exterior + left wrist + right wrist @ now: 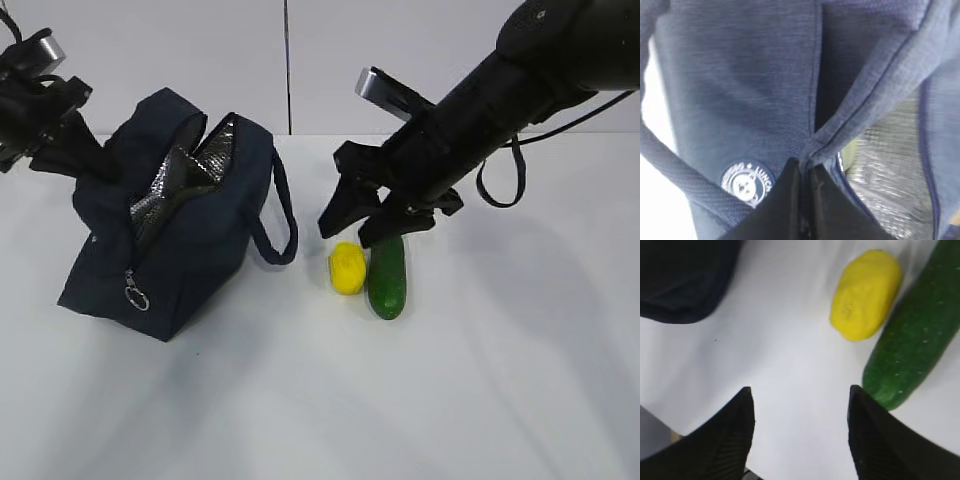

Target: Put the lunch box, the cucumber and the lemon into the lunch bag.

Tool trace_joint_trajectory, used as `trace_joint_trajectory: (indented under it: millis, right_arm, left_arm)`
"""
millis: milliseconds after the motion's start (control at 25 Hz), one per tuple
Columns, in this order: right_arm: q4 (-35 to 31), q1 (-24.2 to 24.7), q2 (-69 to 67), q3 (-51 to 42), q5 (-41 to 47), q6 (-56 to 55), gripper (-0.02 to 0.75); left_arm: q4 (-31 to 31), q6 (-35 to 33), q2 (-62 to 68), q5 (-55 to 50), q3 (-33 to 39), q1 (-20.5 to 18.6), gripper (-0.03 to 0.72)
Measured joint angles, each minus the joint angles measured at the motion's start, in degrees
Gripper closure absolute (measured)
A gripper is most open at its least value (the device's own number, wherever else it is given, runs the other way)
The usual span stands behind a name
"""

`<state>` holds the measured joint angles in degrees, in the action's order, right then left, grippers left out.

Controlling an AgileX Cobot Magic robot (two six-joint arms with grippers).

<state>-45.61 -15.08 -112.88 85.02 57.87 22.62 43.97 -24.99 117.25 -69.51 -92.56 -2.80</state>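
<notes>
- Clamped tight on navy cloth, the left gripper (802,200) has its jaws together on the edge of the dark navy fabric lunch bag (190,235), pinching at the seam beside the opening and holding the mouth agape.
- Right gripper (358,222) hovers with jaws spread wide and nothing between them, poised just above the two pieces of produce on the white tabletop (450,400).
- Small bright yellow oval lemon (347,267) lies just beside the short glossy dark green cucumber (387,277); they look to be touching or very nearly so, right of the bag and clear of its handle.
- Silver lining shows through the bag's open top, zipper undone, ring pull (136,297) hanging at the near corner.
- No clear look at the lunch box with the sage-green lid; a sliver of pale green shows inside the bag in the left wrist view, so it may be packed already, though I can't say for sure.
- Step in hand, as I read it: picking up one of the two items, and the wrist view has the cucumber's near end right by one fingertip.
- To do it well: centre the jaws across a single item's short axis, come straight down, and avoid nudging the neighbour, since both will roll easily.
- Left arm should keep that mouth held wide for the drop.
</notes>
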Motion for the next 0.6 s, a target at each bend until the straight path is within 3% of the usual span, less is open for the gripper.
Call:
trace_joint_trajectory:
  millis: [280, 600]
  right_arm:
    - [14.4, 0.0, 0.2, 0.0, -3.5, -11.0, 0.278]
    - [25.7, 0.0, -0.1, 0.0, -6.8, -22.6, 0.276]
  left_arm:
    - [-6.7, 2.8, -1.6, 0.0, 0.0, -1.9, 0.695]
    - [-8.4, 3.7, -3.5, 0.0, 0.0, -2.7, 0.696]
